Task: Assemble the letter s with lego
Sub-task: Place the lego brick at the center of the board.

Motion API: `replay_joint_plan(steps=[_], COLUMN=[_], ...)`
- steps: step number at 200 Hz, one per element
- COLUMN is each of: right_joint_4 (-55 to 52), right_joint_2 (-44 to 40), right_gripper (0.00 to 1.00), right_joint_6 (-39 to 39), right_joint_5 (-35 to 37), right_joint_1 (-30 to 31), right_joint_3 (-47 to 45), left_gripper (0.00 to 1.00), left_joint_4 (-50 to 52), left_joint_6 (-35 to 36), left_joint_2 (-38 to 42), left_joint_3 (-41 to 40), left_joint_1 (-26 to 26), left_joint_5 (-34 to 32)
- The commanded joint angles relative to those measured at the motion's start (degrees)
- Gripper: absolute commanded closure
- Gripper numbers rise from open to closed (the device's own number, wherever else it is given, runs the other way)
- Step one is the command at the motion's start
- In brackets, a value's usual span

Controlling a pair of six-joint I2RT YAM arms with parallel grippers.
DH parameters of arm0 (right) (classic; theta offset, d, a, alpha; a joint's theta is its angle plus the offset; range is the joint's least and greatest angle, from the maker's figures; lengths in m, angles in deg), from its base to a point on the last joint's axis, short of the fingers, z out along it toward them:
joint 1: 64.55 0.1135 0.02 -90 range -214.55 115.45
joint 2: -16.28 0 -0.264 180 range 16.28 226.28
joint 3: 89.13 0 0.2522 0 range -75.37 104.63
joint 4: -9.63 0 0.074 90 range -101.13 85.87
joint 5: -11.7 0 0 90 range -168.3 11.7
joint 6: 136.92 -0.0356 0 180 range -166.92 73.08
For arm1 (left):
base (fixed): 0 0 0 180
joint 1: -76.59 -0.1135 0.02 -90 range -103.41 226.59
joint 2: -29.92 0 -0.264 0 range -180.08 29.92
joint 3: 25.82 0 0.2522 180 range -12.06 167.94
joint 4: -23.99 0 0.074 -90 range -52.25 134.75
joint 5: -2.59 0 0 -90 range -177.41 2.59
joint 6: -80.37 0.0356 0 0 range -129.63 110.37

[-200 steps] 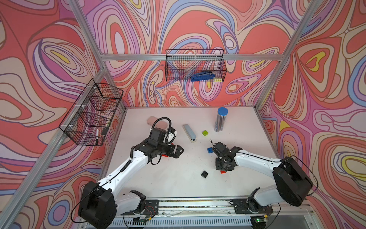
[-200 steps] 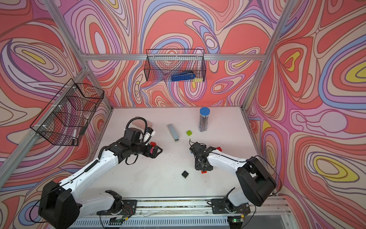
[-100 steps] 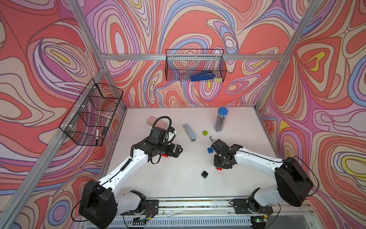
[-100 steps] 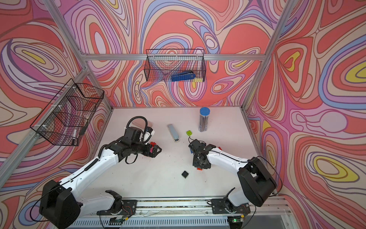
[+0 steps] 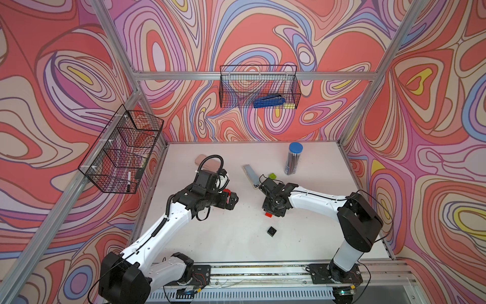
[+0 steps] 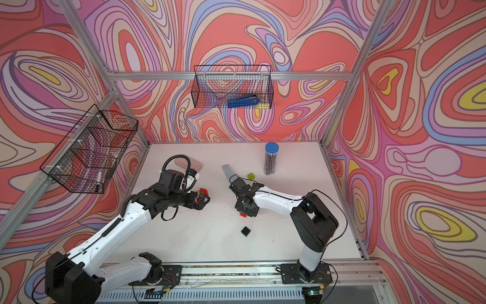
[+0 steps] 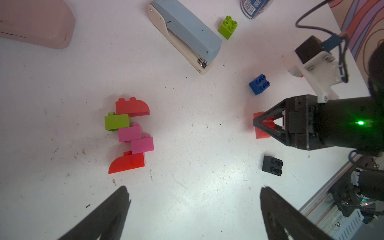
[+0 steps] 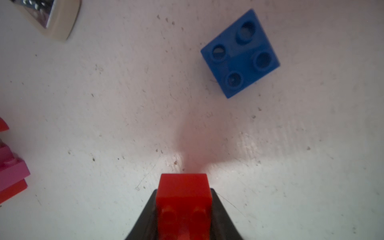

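Both arms were basically the same build: white shells on the long links, chunky black joints, black bases. The left arm (image 5: 178,213) had a ribbed black hose (image 5: 209,157) looping off the wrist. The right arm (image 5: 315,202) ended in a black right gripper (image 7: 256,122) with triangular cut-out fingers and a little green light (image 7: 361,122) on its body. Bolted to it was a white bracket (image 7: 315,70) with visible screws, carrying a black camera box (image 7: 307,49) fed by a dark cable (image 7: 296,22) with a blue plug (image 7: 332,40).
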Motion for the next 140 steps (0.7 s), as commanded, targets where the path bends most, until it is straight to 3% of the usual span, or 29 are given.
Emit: replay_joint_plan(steps=[1, 69, 140], right_joint_4=[1.66, 3.12, 6.36], right_joint_2=[3.21, 8.36, 8.96], right_gripper=[0.80, 0.75, 0.51], right_joint_6=[-8.12, -14.04, -16.22], right_joint_5=[-0.09, 0.23, -2.39], right_joint_1=[0.78, 1.61, 2.77], right_joint_3=[2.07, 4.16, 4.52], left_gripper=[0.00, 0.00, 0.00], left_joint_4=[2.19, 2.86, 3.13], left_joint_6=[-1.55, -1.46, -1.46], left_joint_2=[1.31, 1.88, 1.98], left_joint_3=[-0.39, -1.29, -2.00], left_joint_1=[-0.10, -0.23, -0.30], left_joint_5=[-0.88, -0.64, -0.41])
